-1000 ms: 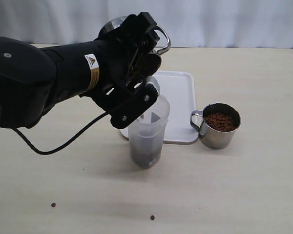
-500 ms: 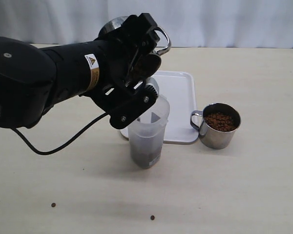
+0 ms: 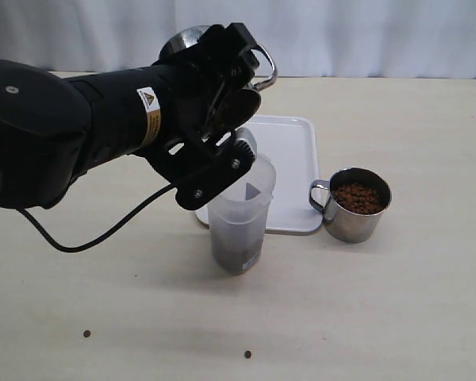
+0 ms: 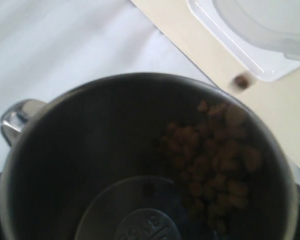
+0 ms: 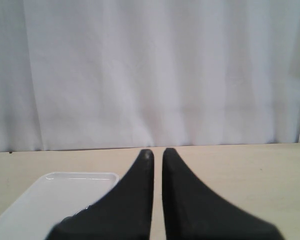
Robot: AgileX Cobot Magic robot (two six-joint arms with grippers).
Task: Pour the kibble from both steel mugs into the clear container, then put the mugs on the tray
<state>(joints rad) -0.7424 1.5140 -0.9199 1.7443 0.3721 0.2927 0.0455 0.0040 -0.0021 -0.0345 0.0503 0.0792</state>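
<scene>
- Kibble (image 4: 210, 160) low inside the tilted steel mug (image 3: 239, 103), heaped toward the lip; none of it showing in the clear container (image 3: 239, 214).
- Tilted steel mug clamped in the left hand (image 3: 222, 99), long axis slanted, mouth aimed down and forward, lip just above the container's rim on the side away from the exterior camera.
- By judgement, first pour barely begun; steeper tip needed along that same line, mouth kept over the rim.
- Clear container upright on the tabletop (image 3: 397, 317), at the near edge of the tray (image 3: 289, 151); touching it or only in front, cannot tell.
- Second steel mug (image 3: 351, 228) full and upright just right of the tray, handle toward it; nearer the right arm.
- Right hand (image 5: 157, 152) closed on nothing, outside the exterior view.
- A few dark round marks on the near tabletop.
</scene>
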